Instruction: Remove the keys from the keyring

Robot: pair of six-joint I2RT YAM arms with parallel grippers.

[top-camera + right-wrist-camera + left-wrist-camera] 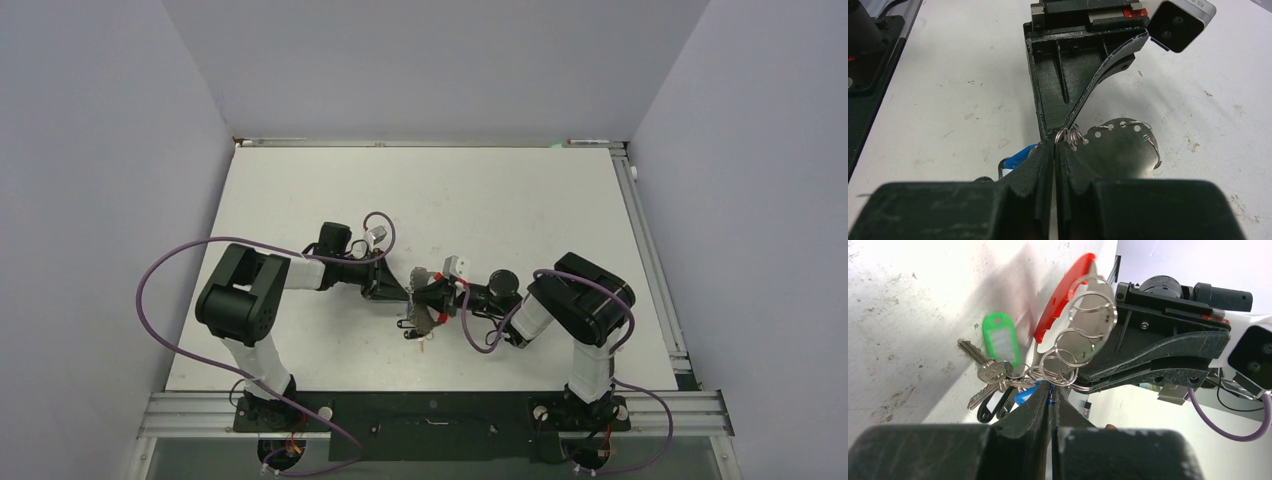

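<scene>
Left wrist view: clamps with the left gripper (1052, 402), jaws fully closed, on the small split rings of the keyring (1088, 335); meets the right gripper (1079, 381) tip to tip, likewise closed tight on those rings; dangles the keys (985, 374) and green tag (1002, 340) just beside the tips.

Your desk (330, 190) is white, scuffed with grey marks. The keys (988, 375) are near its surface; whether they touch it, you cannot tell
</scene>
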